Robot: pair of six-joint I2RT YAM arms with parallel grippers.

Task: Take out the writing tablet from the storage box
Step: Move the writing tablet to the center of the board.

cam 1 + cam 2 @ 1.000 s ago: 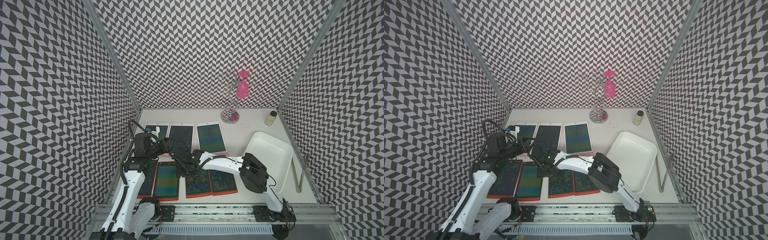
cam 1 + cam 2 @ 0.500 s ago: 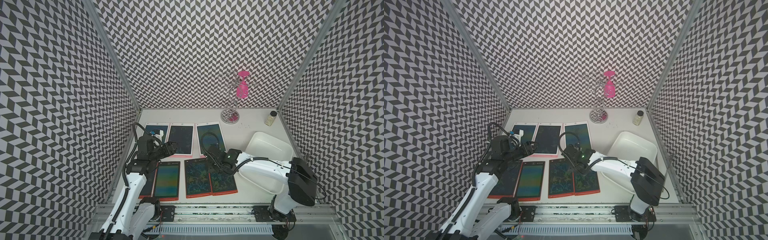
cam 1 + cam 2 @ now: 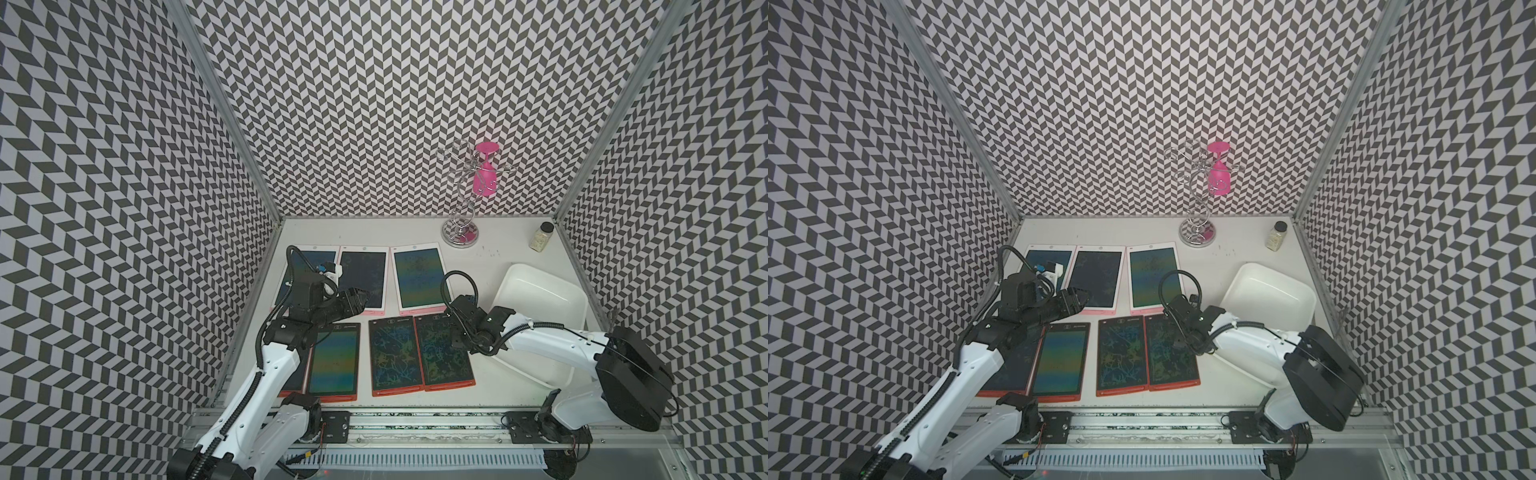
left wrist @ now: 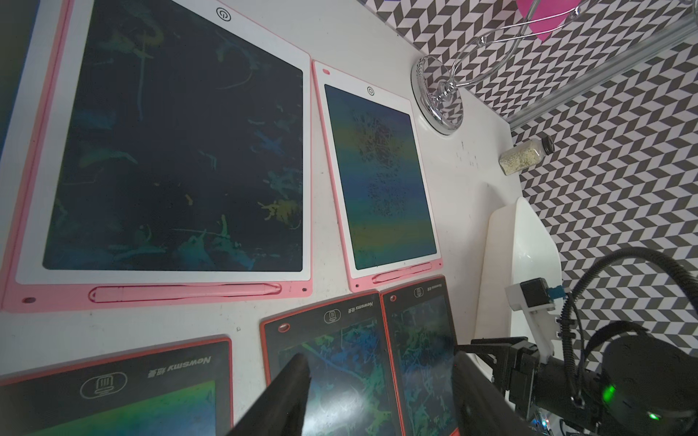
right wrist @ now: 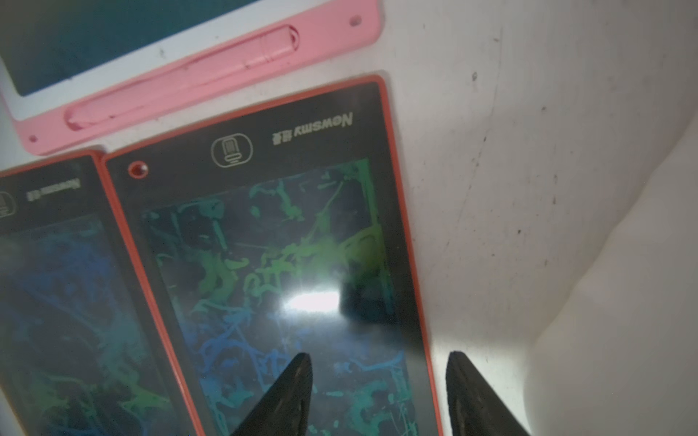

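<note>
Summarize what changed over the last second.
Right gripper pulled back rightward from its reach beside the left gripper. It now hangs open over the outer edge of the rightmost red tablet, near the box. Left gripper edged slightly right, open. Nothing was taken hold of or let go. Other tablets and the empty box stayed put.

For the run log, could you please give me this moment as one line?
left gripper: open, empty | right gripper: open, over edge of rightmost red tablet | storage box: no tablet seen inside
</note>
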